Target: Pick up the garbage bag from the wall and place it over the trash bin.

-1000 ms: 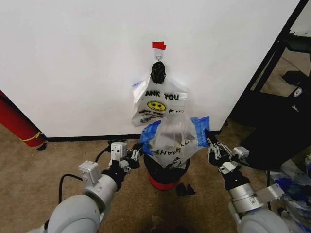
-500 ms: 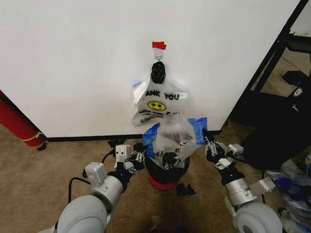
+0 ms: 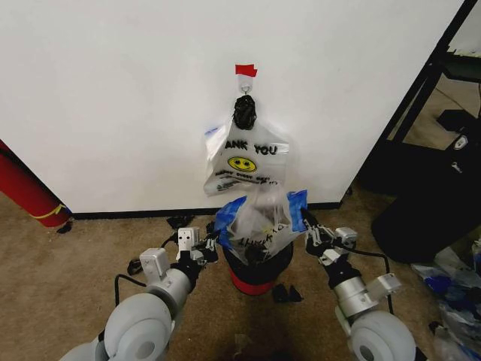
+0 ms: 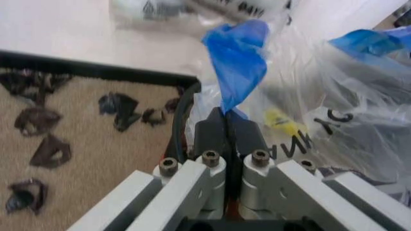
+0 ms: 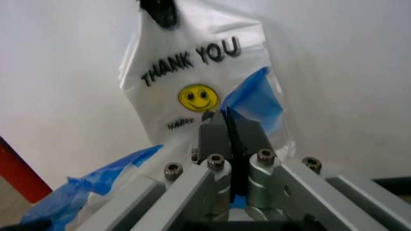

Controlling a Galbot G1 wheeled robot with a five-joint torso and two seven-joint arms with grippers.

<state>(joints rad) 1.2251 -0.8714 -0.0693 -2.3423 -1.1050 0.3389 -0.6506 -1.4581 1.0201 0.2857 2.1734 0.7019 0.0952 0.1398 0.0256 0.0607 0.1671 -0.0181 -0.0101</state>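
Change: over the last second both arms have drawn inward and down, so the bag (image 3: 259,226) now sits lower, bunched over the bin (image 3: 258,263).
Meaning: the mouth looks near the rim, not yet pulled down around it.
Left gripper (image 3: 213,242): left of the bin, jaws clamped on a blue patch.
Right gripper (image 3: 307,224): right of the bin, jaws clamped on the opposite blue edge.
Wall (image 3: 113,98): smiley bag (image 3: 244,158) on its hook.

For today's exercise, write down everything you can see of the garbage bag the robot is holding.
The garbage bag is thin, crinkled, see-through plastic with blue patches and black lettering. It is stretched open above the trash bin, before the wall. The left end effector and the right end effector each pinch a blue edge.
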